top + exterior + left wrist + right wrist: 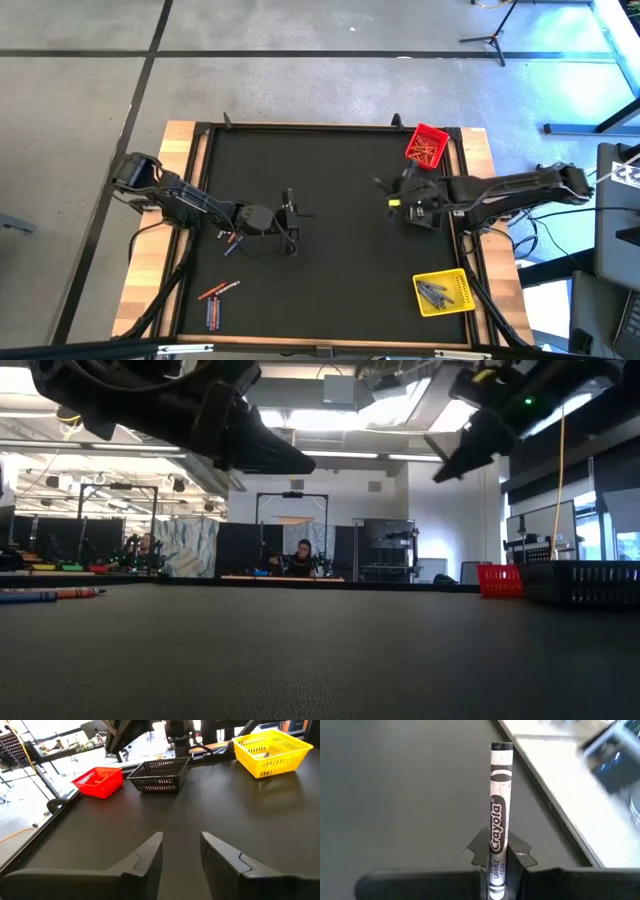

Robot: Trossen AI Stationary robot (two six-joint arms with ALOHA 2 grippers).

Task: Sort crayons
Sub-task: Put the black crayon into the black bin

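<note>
My right gripper (496,844) is shut on a grey-wrapped crayon (499,785) with a dark tip. It hangs above the mat's right half (387,190), near a black mesh bin (159,774). My left gripper (181,837) stands open over the middle of the mat (296,213) with nothing between its fingers. Loose crayons lie flat on the mat behind it (230,240) and at the near left (216,293). The red bin (427,145) holds orange crayons and the yellow bin (443,292) holds blue ones. My right gripper pinches the crayon's rear end (496,865) between its two fingers. The crayon runs along the fingers and sticks far out past their tips. It is lifted clear of the mat, and the fingers slant downward.
The black mat has a raised frame and wooden borders (180,160). The red bin stands at the far right corner, the yellow bin at the near right, and the black bin (585,582) between them by the right edge. In the low view, people sit at desks beyond the table.
</note>
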